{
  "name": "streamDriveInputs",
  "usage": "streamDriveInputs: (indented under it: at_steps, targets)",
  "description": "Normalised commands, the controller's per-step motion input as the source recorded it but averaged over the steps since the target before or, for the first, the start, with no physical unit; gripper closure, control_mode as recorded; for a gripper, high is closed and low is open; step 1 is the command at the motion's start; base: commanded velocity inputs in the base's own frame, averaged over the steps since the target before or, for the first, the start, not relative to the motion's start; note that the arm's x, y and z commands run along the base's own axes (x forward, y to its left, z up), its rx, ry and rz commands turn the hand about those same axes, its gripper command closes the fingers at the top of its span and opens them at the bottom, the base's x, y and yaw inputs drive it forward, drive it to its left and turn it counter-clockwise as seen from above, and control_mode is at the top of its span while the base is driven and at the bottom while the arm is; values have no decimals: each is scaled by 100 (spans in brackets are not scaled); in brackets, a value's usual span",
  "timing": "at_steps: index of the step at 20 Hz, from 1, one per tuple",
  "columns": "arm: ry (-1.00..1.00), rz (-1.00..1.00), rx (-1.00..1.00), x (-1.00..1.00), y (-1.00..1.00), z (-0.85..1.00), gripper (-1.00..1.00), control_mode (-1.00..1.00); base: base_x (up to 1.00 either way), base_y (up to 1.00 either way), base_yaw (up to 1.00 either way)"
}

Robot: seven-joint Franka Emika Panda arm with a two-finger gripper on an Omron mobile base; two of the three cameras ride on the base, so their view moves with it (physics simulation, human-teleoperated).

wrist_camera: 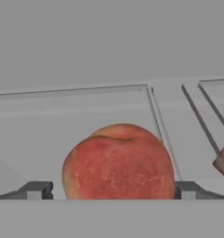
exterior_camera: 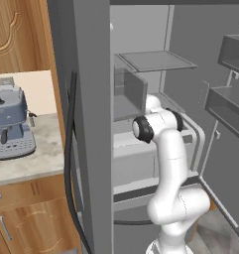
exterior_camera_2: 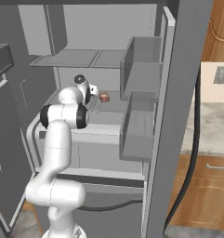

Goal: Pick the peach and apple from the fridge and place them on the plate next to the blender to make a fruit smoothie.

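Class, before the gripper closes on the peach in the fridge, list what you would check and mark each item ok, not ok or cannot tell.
1. Fridge doors open: ok.
2. Gripper open: ok, jaws stand wide.
3. Peach between the fingertips: ok, one tip shows at each side of it.
4. Peach centred: ok, roughly midway.
5. Fingertips clear of the pinkish block at the right: ok, it lies apart.
6. Gripper deep enough around the peach: cannot tell.
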Motion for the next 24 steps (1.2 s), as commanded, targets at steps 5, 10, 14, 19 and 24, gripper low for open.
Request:
streamDriveInputs:
  at_steps: [5, 10, 14, 19, 24]
  targets:
    - [0, 0, 0, 9, 0, 0, -100, -100, 0, 0, 0]
    - [0, 0, -1, 0, 0, -11, -100, -100, 0, 0, 0]
    - [0, 0, 0, 0, 0, -26, -100, -100, 0, 0, 0]
    - [-1, 0, 0, 0, 0, -18, 100, -100, 0, 0, 0]
    - [0, 0, 0, -6, 0, 0, 100, -100, 0, 0, 0]
